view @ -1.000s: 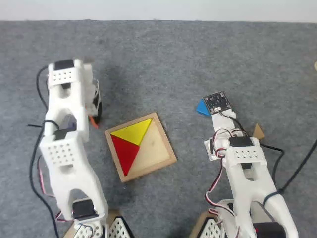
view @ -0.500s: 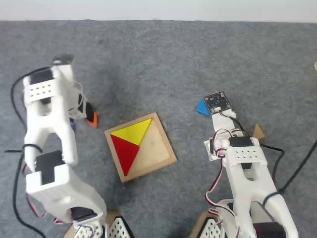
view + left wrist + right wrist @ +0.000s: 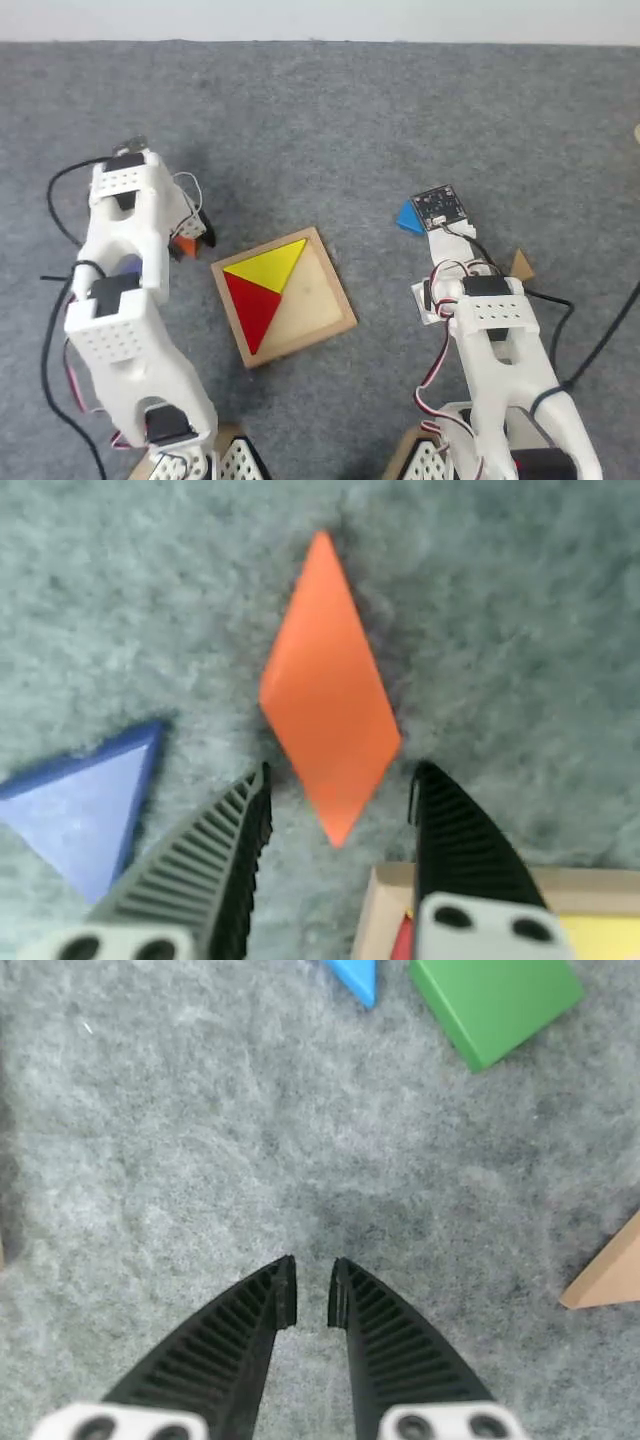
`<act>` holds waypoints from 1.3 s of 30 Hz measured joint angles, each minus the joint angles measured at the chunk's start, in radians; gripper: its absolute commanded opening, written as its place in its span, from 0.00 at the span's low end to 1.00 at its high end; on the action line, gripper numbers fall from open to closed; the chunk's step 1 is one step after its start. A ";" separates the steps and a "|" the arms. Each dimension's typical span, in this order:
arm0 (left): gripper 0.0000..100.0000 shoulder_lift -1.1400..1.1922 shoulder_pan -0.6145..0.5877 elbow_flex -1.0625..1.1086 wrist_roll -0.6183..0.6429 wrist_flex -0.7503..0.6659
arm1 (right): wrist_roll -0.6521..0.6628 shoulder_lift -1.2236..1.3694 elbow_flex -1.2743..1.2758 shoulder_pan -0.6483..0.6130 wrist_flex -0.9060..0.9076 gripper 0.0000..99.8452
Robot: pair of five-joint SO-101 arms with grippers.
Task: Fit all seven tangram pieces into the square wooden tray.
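Left gripper point(image 3: 343, 775) spread wide, straddling tip of orange parallelogram point(image 3: 330, 695), just left of wooden tray point(image 3: 325, 295). Right gripper point(image 3: 311, 1265) nearly closed, gripping nothing, well right of tray. Red triangle point(image 3: 252, 308) and yellow triangle point(image 3: 268, 268) seated inside.

Soft, even light from above on the grey mat point(image 3: 350, 120); faint shadows edge the left arm point(image 3: 128, 205) and the wooden tray point(image 3: 312, 298).

Left gripper point(image 3: 340, 772) back over orange piece point(image 3: 330, 685)
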 measured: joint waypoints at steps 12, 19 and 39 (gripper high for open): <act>0.22 0.028 -0.009 -0.063 0.245 -0.008 | 0.000 0.000 0.000 0.000 0.002 0.07; 0.22 0.029 -0.069 -0.086 0.367 -0.104 | 0.000 0.000 0.000 0.000 0.002 0.07; 0.04 0.074 -0.028 -0.101 0.384 -0.121 | 0.000 0.000 0.000 0.000 0.002 0.07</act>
